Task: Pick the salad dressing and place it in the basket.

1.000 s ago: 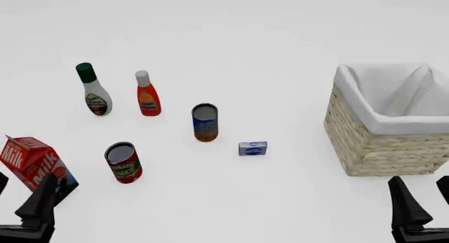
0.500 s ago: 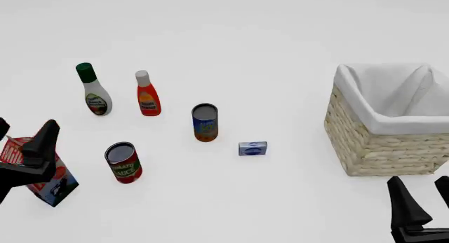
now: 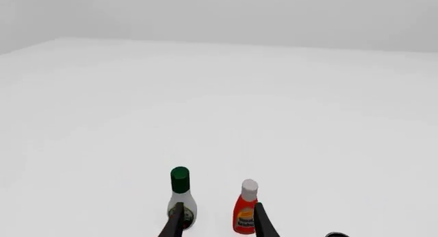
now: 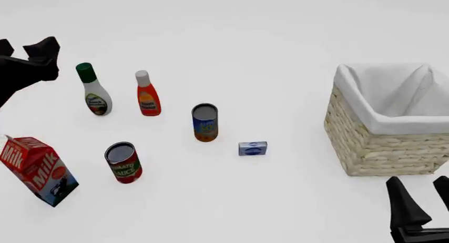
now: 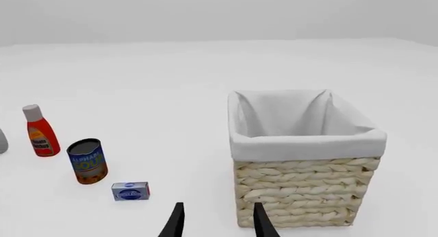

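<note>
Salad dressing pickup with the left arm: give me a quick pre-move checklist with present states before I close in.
1. salad dressing upright and free-standing: ok.
2. left gripper open: ok.
3. Fingers centred on the salad dressing: not ok; the wrist view frames the gap between it and the red bottle.
4. Left gripper down at bottle height: not ok; it is still raised above the bottles.
5. basket open, nothing seen inside: ok.
6. right gripper away from the bottles: ok.
</note>
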### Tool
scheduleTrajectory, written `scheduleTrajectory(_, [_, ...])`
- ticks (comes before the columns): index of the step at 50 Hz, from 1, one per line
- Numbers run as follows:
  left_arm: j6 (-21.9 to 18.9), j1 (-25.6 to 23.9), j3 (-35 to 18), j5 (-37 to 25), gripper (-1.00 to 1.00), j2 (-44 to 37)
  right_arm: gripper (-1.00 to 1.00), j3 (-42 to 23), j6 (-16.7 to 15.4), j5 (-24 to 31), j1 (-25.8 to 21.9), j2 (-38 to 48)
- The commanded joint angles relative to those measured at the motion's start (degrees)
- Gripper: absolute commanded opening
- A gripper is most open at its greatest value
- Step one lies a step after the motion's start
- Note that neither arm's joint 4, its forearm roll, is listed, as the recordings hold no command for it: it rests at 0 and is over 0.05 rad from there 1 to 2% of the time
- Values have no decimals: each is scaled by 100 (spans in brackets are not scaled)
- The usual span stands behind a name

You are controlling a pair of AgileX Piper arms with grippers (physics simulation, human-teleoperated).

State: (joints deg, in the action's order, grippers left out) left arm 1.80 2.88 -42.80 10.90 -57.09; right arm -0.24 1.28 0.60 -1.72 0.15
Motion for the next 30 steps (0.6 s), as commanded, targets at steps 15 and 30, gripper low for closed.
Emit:
scheduleTrajectory(15, [-328, 650, -2586, -853, 100, -2289, 100, 11, 15, 58, -12, -7])
scheduleTrajectory(30, [-302, 735, -3514, -1169, 100, -3089, 100, 13, -30, 49, -47, -10])
